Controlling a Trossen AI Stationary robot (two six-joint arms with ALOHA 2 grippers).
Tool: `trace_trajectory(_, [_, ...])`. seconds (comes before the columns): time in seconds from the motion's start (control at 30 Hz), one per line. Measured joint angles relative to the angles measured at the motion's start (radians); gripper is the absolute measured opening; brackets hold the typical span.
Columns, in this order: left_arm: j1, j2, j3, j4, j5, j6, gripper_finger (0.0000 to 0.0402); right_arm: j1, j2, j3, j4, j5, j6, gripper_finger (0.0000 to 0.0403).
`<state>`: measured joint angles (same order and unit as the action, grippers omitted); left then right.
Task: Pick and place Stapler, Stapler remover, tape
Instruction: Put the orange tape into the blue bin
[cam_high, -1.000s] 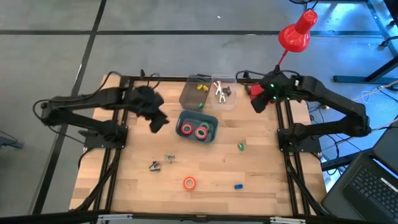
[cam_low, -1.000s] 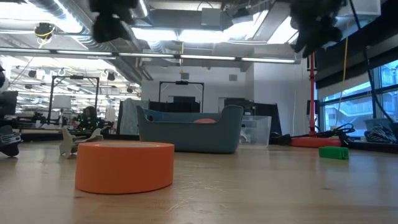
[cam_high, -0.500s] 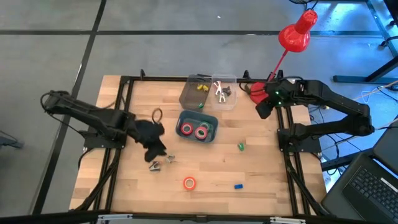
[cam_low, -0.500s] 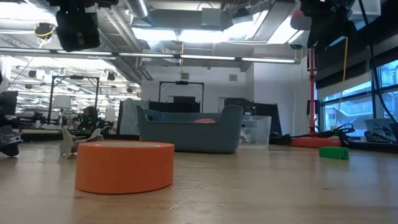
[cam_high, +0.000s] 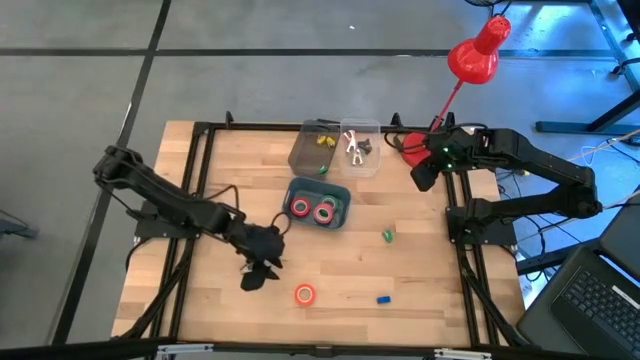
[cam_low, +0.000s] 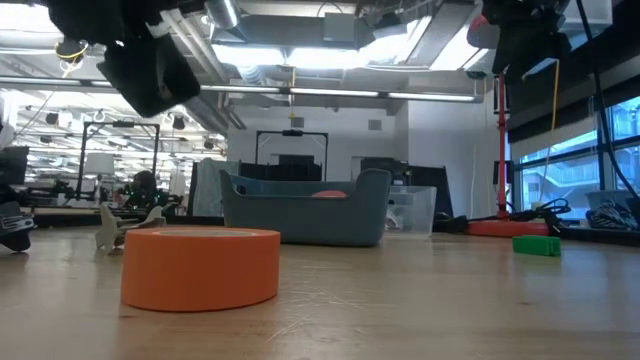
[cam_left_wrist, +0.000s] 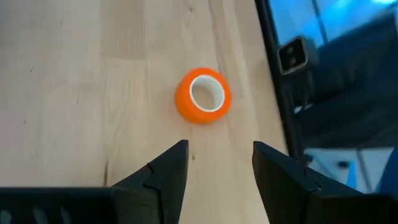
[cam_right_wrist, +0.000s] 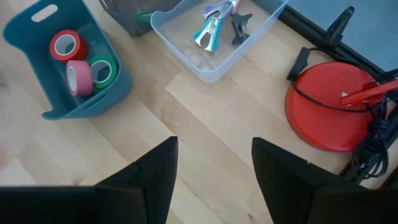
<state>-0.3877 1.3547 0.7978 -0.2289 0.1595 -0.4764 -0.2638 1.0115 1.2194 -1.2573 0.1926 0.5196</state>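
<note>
An orange tape roll (cam_high: 304, 294) lies flat on the wood near the table's near edge; it also shows as the tape roll (cam_left_wrist: 203, 96) and the tape roll (cam_low: 200, 265). My left gripper (cam_high: 256, 276) hovers open above the table just left of it; in its wrist view the left gripper (cam_left_wrist: 217, 155) has the roll ahead of its fingertips. Red, pink and green tape rolls (cam_right_wrist: 81, 65) sit in a blue bin (cam_high: 318, 205). Stapler removers (cam_right_wrist: 214, 25) lie in a clear box (cam_high: 358, 150). My right gripper (cam_high: 425, 175) waits open, high over the far right. I make out no stapler.
A dark box (cam_high: 312, 148) holding small yellow and green pieces stands beside the clear box. A green block (cam_high: 387, 235) and a blue block (cam_high: 382, 298) lie on the wood. A loose stapler remover (cam_low: 125, 225) rests near my left gripper. A red lamp base (cam_right_wrist: 339, 106) stands at the far right corner.
My left gripper has swung from beside the blue bin toward the table's near edge and to the right, coming down over the loose stapler removers toward the orange tape roll. My right gripper has drawn back slightly toward the right edge, then held still.
</note>
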Motion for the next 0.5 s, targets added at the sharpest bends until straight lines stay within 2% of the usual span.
trace_trajectory(0.2, [-0.005, 0.101, 0.053, -0.009, 0.079, 0.165, 0.0169, 0.0, 0.0, 0.0, 0.011, 0.0, -0.003, 0.0207])
trace_trajectory(0.5, [-0.007, 0.223, 0.154, -0.01, 0.101, 0.314, 0.0169, 0.0, 0.0, 0.0, 0.065, 0.024, -0.001, 0.0207])
